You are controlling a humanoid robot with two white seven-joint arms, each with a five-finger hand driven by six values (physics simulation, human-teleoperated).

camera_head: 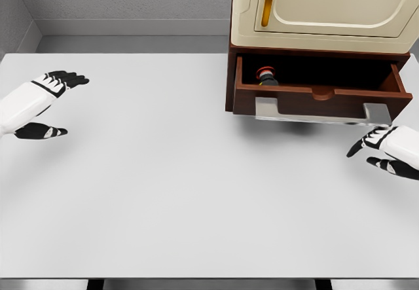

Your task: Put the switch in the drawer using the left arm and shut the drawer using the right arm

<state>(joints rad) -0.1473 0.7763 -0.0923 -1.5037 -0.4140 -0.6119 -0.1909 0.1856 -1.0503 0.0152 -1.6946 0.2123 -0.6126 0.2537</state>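
A broad white table [170,192] fills the head view, backed by grey walls; at its far right stands a cream-fronted cabinet [314,8] with a gold vertical handle on its door, set on a dark reddish-brown base; below the door the wooden drawer [314,97] hangs open toward the camera, a grey bar handle [321,111] across its front. The left hand [49,103] rests above the table at the far left edge, white-sleeved, black fingers spread and holding nothing, well apart from the cabinet; the right hand [386,152] sits at the right edge, just below the handle's right end, fingers relaxed and empty, not touching the bar. The switch [266,76], small, red and black, lies inside the drawer at its left end.
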